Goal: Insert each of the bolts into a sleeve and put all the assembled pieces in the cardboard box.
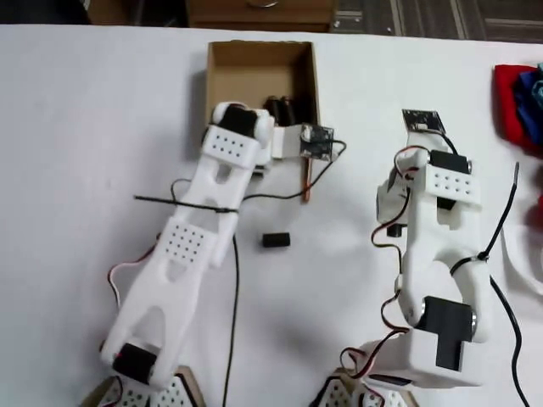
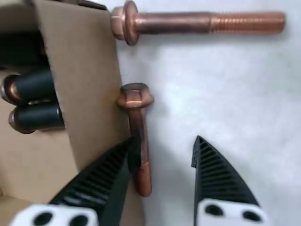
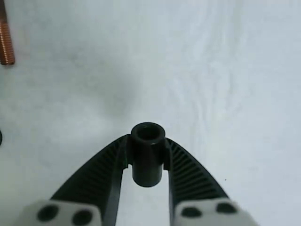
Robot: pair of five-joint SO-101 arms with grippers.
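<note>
left gripper (image 2: 165, 143) hangs with jaws apart around a copper bolt (image 2: 137, 117) that lies against the outer wall of the cardboard box (image 2: 80, 84). a second bolt (image 2: 188, 22) lies near on the table (image 2: 235, 94). three sleeved bolts (image 2: 35, 101) rest inside the box. right gripper (image 3: 147, 141) is clamped on a black sleeve (image 3: 147, 162).

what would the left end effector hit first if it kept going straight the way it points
Probably the near bolt lying along the cardboard box wall; it sits inside the open left end effector, beside one finger. Past it lies the crosswise bolt; depth is unclear.
</note>
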